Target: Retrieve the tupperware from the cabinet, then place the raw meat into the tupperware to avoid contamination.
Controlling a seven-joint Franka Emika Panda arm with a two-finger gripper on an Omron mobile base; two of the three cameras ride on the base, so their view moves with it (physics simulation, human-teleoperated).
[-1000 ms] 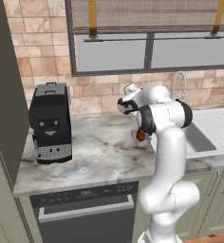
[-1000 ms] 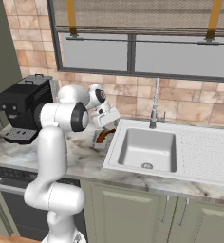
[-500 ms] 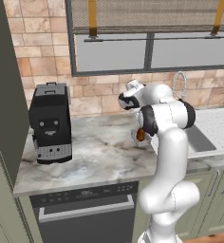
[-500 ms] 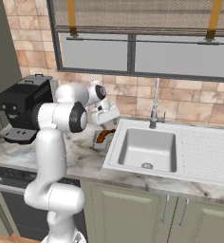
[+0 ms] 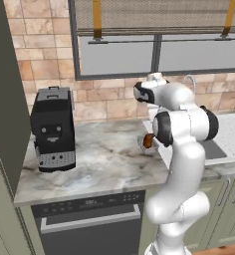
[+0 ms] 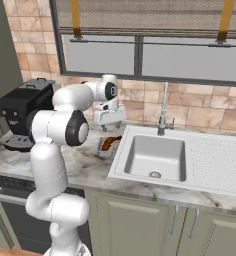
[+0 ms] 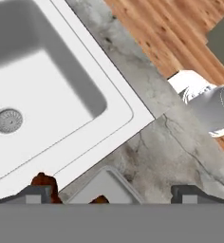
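Right now the gripper [image 6: 109, 116] hangs above the counter with its jaws spread fully wide and nothing between them; in the hand view the two fingertips [image 7: 37, 193] stand far apart at the bottom edge with the tub's rim and brown bits of meat in the gap. From the gripper outward: the tupperware [image 7: 104, 186] sits directly below and slightly toward 6 o'clock in the hand view, its pale rim cut off by the frame bottom. The raw meat [image 6: 110, 142] is already lying in it; in the right base view it reads as a reddish-brown lump angled up over the container's wall, long axis running roughly 8 to 2 o'clock, thinner end toward the sink [image 6: 155, 156]. In the hand view small brown bits of it show just beside the left fingertip and at the tub's near edge. The tupperware rests on the countertop [image 5: 104, 159] just beside the sink's left rim, touching or nearly so; I can't tell which. In the left base view the meat [image 5: 148, 141] peeks out at 9 o'clock of the forearm, well apart from the coffee machine [image 5: 52, 128] at far 9 o'clock. My read: the placement isn't finished yet, so the next move is back down to the meat at the tub, without dragging a finger across the protruding meat end.
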